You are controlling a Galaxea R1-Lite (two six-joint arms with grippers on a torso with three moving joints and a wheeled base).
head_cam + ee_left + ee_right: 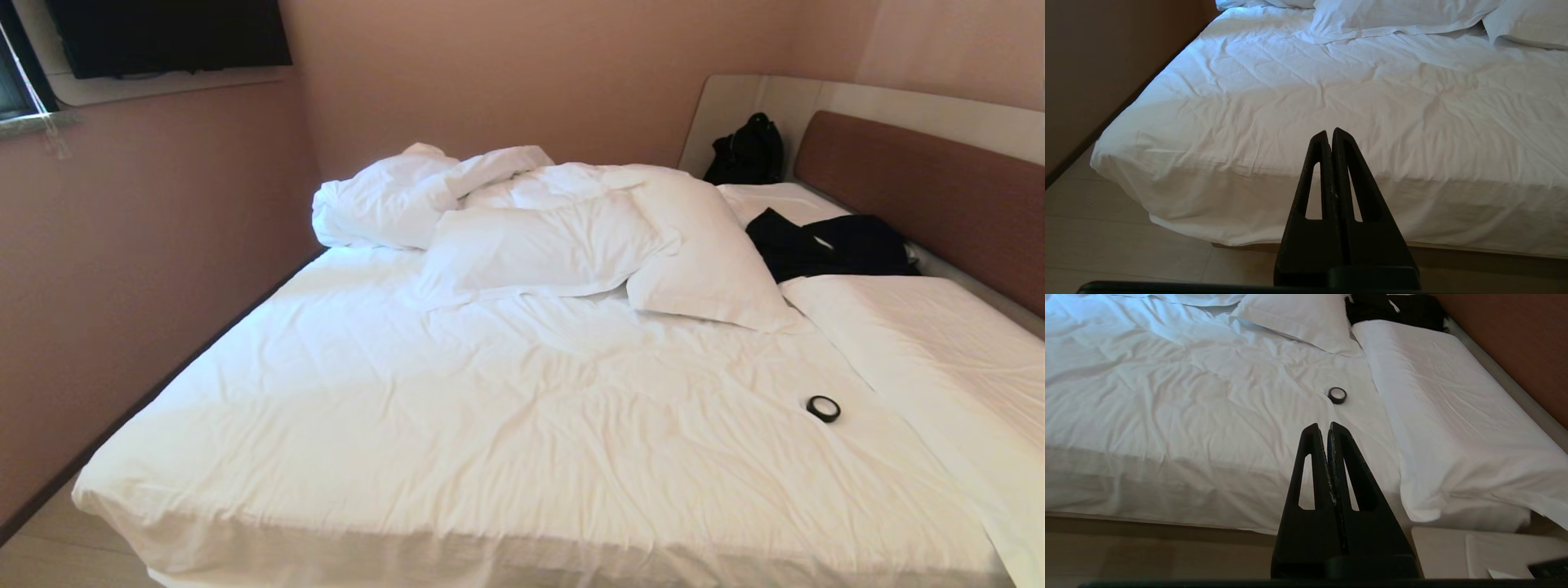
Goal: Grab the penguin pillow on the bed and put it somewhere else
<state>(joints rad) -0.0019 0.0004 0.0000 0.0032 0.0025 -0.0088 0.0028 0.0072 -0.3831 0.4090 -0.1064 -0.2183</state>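
1. Your right pincer [1327, 425] hangs short of the bed's [506, 425] near edge, fingers pressed together on nothing; your left pincer [1329, 132] does likewise.
2. You won't find the penguin pillow in any view, so its direction can't be told.
3. Wrinkled sheet spreads wide; a black ring [823, 408] lies beside the long white pillow [931, 351].

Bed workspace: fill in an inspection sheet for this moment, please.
Surface: bed, wrinkled white sheet.
Job's things: penguin pillow, nothing seen.
Clutter: white pillows, rumpled duvet, dark clothes, black bag, small black ring.
Pincers: left pincer shut, empty, short of the bed's edge; right pincer shut, empty, pointing toward the ring.
Cables: nothing seen.
Surroundings: pink walls, brown headboard, wall screen.
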